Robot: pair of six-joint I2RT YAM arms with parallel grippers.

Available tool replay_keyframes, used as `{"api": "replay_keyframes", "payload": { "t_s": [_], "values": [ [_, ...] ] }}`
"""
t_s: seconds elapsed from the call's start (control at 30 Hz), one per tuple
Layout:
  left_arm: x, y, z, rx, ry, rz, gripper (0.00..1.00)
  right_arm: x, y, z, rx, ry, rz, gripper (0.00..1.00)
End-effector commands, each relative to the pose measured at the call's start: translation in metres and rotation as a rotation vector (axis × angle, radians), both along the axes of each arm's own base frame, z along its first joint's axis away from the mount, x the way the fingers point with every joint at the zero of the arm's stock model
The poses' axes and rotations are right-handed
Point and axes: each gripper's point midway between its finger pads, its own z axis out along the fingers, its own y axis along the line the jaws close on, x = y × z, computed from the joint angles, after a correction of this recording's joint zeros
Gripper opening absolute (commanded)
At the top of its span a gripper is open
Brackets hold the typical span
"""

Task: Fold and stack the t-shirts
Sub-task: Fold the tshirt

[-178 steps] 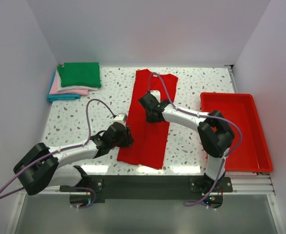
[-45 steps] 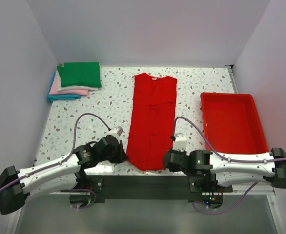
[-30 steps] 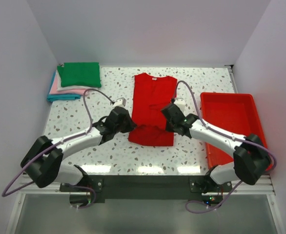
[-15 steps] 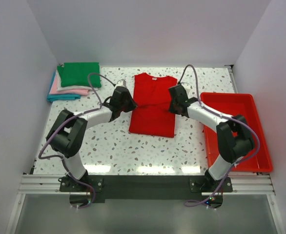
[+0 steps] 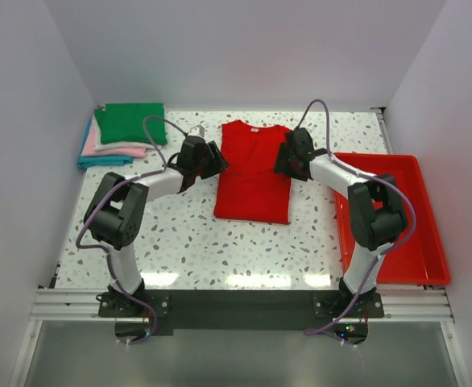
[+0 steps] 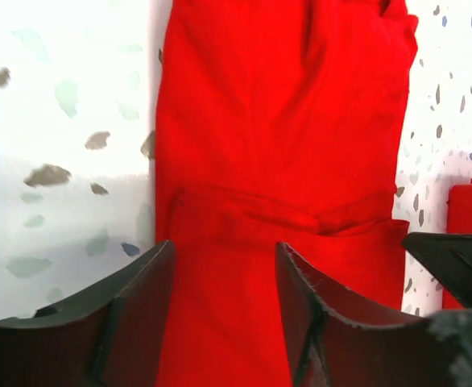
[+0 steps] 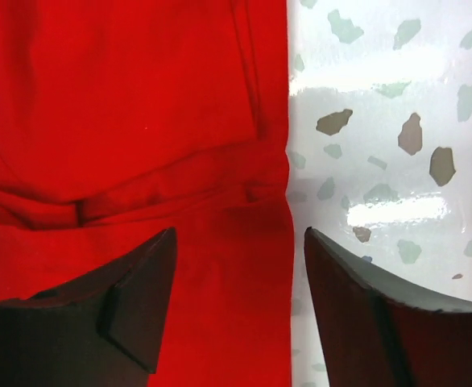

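The speckled table (image 5: 180, 234) carries the red t-shirt (image 5: 252, 181), which lies doubled over at the back middle. The red tray (image 5: 393, 214) sits along the right edge, and the stack of folded t-shirts (image 5: 127, 129) — green on top — is in the back left corner. The left gripper (image 5: 217, 161) and right gripper (image 5: 283, 159) flank the shirt's side edges, jaws apart — nothing pinched.

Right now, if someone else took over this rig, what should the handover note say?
Left gripper: open, over the red t-shirt's left edge, holding nothing.
Right gripper: open, straddling its right edge, holding nothing.
Red t-shirt: mid-table, sleeves in, bottom folded up.
Folded stack: far-left corner, green on top.
Left to do: probably one more fold, then place the red one on the stack.
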Motion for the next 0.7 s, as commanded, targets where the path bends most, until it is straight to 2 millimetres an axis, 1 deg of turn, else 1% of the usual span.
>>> {"api": "replay_keyframes", "payload": {
  "t_s": [0.0, 0.03, 0.07, 0.1, 0.13, 0.17, 0.2, 0.23, 0.27, 0.3, 0.33, 0.37, 0.4, 0.43, 0.5, 0.53, 0.57, 0.6, 0.67],
  "values": [
    [0.015, 0.015, 0.056, -0.028, -0.177, 0.010, 0.61, 0.013, -0.001, 0.040, -0.008, -0.081, 0.023, 0.73],
    [0.012, 0.018, 0.058, -0.020, -0.177, 0.019, 0.62, 0.010, -0.004, 0.043, -0.017, -0.086, 0.016, 0.74],
    [0.010, 0.021, 0.060, -0.012, -0.176, 0.028, 0.62, 0.007, -0.006, 0.056, -0.019, -0.111, 0.010, 0.73],
    [0.000, 0.024, 0.062, -0.013, -0.169, 0.031, 0.62, 0.001, -0.005, 0.058, -0.017, -0.105, 0.015, 0.72],
    [-0.008, 0.018, 0.062, -0.018, -0.167, 0.023, 0.57, -0.010, -0.003, 0.054, -0.017, -0.092, 0.021, 0.70],
    [-0.015, 0.015, 0.063, -0.012, -0.170, 0.017, 0.55, -0.016, 0.001, 0.055, -0.012, -0.096, 0.019, 0.64],
    [-0.022, 0.017, 0.060, 0.025, -0.165, 0.037, 0.52, -0.026, 0.018, 0.063, 0.002, -0.117, 0.056, 0.60],
    [-0.033, 0.000, 0.057, 0.045, -0.164, -0.002, 0.46, -0.036, 0.024, 0.057, -0.002, -0.107, 0.070, 0.56],
    [-0.039, -0.008, 0.056, 0.054, -0.165, -0.020, 0.43, -0.041, 0.032, 0.057, 0.002, -0.111, 0.076, 0.54],
    [-0.045, -0.020, 0.050, 0.068, -0.152, -0.044, 0.40, -0.044, 0.045, 0.056, 0.016, -0.125, 0.098, 0.51],
    [-0.047, -0.026, 0.047, 0.061, -0.144, -0.047, 0.31, -0.043, 0.052, 0.053, 0.038, -0.125, 0.108, 0.47],
    [-0.047, -0.031, 0.044, 0.051, -0.139, -0.057, 0.26, -0.040, 0.060, 0.050, 0.065, -0.115, 0.122, 0.44],
    [-0.047, -0.038, 0.034, 0.037, -0.112, -0.079, 0.21, -0.039, 0.068, 0.047, 0.083, -0.099, 0.143, 0.36],
    [-0.047, -0.042, 0.030, 0.029, -0.097, -0.085, 0.12, -0.029, 0.076, 0.040, 0.088, -0.084, 0.155, 0.32],
    [-0.046, -0.046, 0.018, 0.033, -0.082, -0.087, 0.07, -0.021, 0.087, 0.032, 0.103, -0.065, 0.186, 0.27],
    [-0.044, -0.048, 0.014, 0.028, -0.076, -0.086, 0.05, -0.015, 0.096, 0.019, 0.117, -0.034, 0.207, 0.24],
    [-0.044, -0.049, 0.004, 0.036, -0.056, -0.089, 0.05, -0.011, 0.099, 0.016, 0.123, -0.027, 0.213, 0.24],
    [-0.039, -0.046, 0.000, 0.052, -0.047, -0.068, 0.04, -0.003, 0.095, 0.010, 0.135, -0.022, 0.198, 0.24],
    [-0.038, -0.043, -0.012, 0.068, -0.009, -0.053, 0.01, 0.004, 0.095, -0.006, 0.165, 0.012, 0.187, 0.22]
  ]
}}
